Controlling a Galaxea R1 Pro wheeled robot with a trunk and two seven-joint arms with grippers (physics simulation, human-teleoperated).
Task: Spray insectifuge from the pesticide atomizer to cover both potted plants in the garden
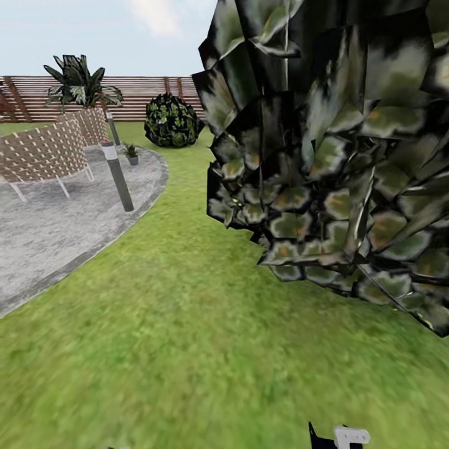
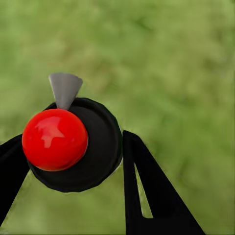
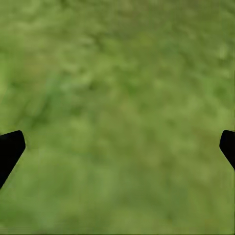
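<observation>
Head view: small potted plant [image 1: 131, 152] far off on grey patio [image 1: 56, 231], near fence [image 1: 137, 93]; dark bush [image 1: 337, 143] close at right.
Left wrist: gripper [image 2: 71, 161] clamped on pesticide atomizer [image 2: 73, 144], black body, glossy red cap, grey nozzle, above lawn [image 2: 171, 73].
Right wrist: gripper [image 3: 117, 147] spread wide over grass.

The left gripper [image 2: 71, 161] has its two black fingers [image 2: 152, 196] closed around the pesticide atomizer [image 2: 73, 144], seen from above its red top. The right gripper [image 3: 117, 147] hangs with fingertips [image 3: 10, 147] spread wide apart, nothing between them, pointing down at the ground.
</observation>
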